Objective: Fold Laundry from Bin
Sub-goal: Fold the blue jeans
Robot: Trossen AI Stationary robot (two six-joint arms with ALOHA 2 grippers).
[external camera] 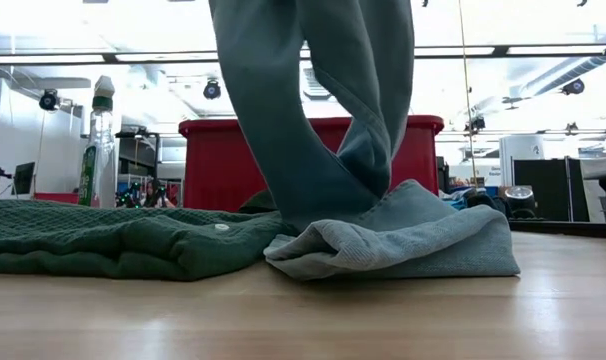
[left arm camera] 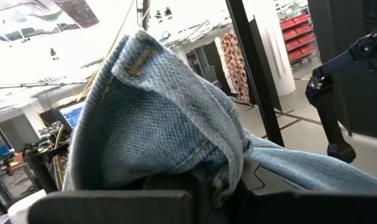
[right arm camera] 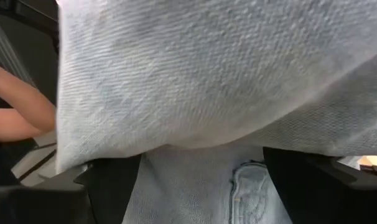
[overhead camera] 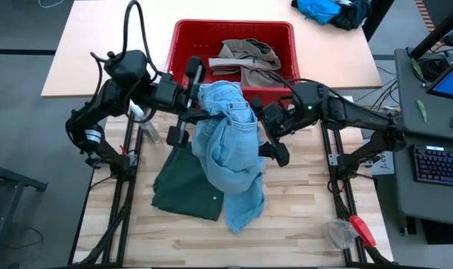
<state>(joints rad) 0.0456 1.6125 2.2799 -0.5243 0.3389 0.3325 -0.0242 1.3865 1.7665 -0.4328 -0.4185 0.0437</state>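
Note:
The light blue denim trousers (overhead camera: 230, 153) hang from my left gripper (overhead camera: 206, 112), which is shut on their top in front of the red bin (overhead camera: 183, 37). Their lower end (external camera: 403, 240) lies bunched on the table and partly on the dark green shorts (overhead camera: 183, 187), which lie flat. My right gripper (overhead camera: 262, 133) stands open at the hanging denim's right side. In the right wrist view, denim (right arm camera: 201, 186) fills the gap between its fingers. A khaki piece (overhead camera: 245, 60) lies in the bin. My left gripper holds a bunched fold of the trousers beside the stitched waistband (left arm camera: 139, 65), coming in level from the table's left. The cloth itself hides the fingertips. The trousers hang slack below it, their lower end resting on the table. My right gripper has denim between its open fingers; I cannot tell whether they touch it.
A spray bottle (external camera: 98, 140) stands at the table's left behind the shorts. Crumpled clear plastic and a red item (overhead camera: 350, 230) lie near the front right corner. A bright blue cloth heap (overhead camera: 324, 9) sits beyond the far right. A person's arm (right arm camera: 14, 118) shows past the denim.

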